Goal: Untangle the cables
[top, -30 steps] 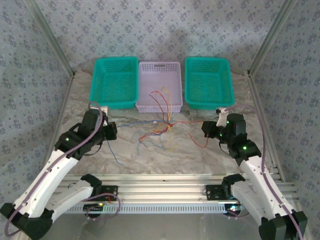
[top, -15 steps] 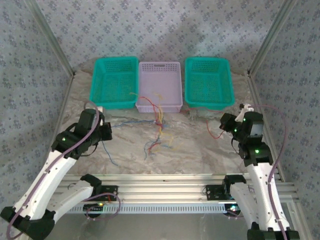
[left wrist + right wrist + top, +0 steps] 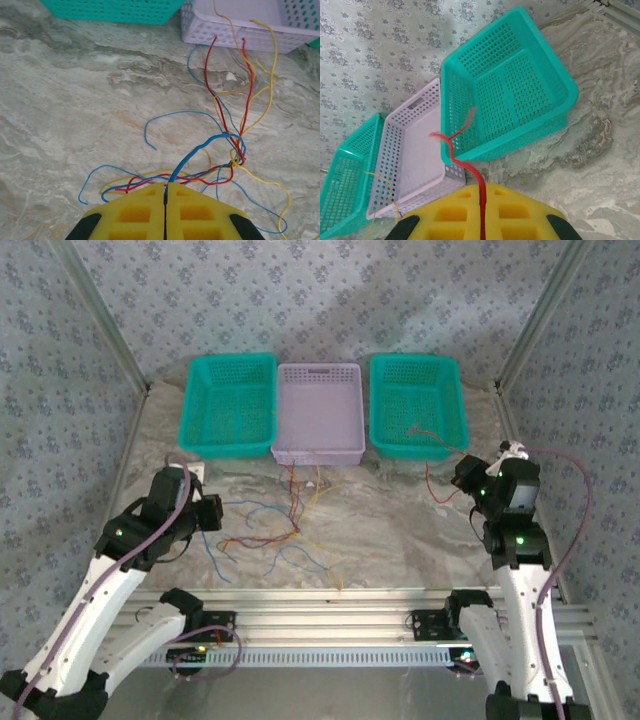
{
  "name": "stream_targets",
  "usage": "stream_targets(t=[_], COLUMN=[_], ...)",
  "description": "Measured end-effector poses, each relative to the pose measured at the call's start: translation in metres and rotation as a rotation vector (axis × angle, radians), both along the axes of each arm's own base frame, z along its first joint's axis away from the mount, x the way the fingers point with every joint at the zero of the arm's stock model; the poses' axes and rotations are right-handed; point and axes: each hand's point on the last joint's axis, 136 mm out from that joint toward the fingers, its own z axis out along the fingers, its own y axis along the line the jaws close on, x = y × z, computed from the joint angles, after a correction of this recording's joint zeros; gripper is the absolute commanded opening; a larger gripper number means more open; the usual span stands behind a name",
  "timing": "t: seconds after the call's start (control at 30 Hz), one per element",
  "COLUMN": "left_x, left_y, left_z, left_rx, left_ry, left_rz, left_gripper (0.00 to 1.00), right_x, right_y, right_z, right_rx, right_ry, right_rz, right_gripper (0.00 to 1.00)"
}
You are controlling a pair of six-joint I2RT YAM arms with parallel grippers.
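Pinching blue cable [image 3: 197, 149] w/ left hand [image 3: 165, 187], red cable [image 3: 469, 171] w/ right hand [image 3: 482, 189]

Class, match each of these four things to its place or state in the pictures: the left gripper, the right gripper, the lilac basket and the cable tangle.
Things:
1. left gripper
2. right gripper
3. lilac basket
4. tangle

Places and states:
A. shut on a red cable
B. lies on the table
C. shut on a blue cable
D. stands between the teal baskets

Pairs: 1-C, 2-A, 3-D, 4-B
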Motion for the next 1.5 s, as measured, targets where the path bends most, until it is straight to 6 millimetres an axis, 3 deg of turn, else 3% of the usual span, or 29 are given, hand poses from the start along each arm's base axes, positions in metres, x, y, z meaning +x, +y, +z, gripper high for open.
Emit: stream_targets(t=[0.23,0.5,0.7,0.8,1.17,1.5], left_x=[0.008,0.012,0.011,0.011,0.008,0.008], left_y=[-0.020,-0.048,-0.069,-0.072,-0.071,-0.071], left_z=[-0.005,0.002,0.002,0.003,0.015,0.014], left_rx=[-0.056,-0.101,-0.085,-0.079,-0.092,-0.092], left_ry=[0.018,-0.010,-0.024,-0.031,-0.081,-0.081], left_rz=[-0.057,-0.156,-0.253,-0.273,-0.288,-0.288], left_gripper=[0.00,0.00,0.00,0.00,0.00,0.00], right_x=[0.038,0.112,0.166,0.187,0.241,0.261], right_y=[0.002,0.000,-0.003,-0.003,-0.001,0.007], right_z=[0.011,-0.019,-0.022,-0.033,-0.098,-0.136], right_rx=[-0.009,-0.045,-0.080,-0.098,-0.175,-0.207], right_ry=[0.020,0.153,0.188,0.215,0.386,0.490], right_rz=[0.000,-0.018,-0.034,-0.038,-0.016,0.025], right_gripper=[0.00,0.00,0.00,0.00,0.00,0.00])
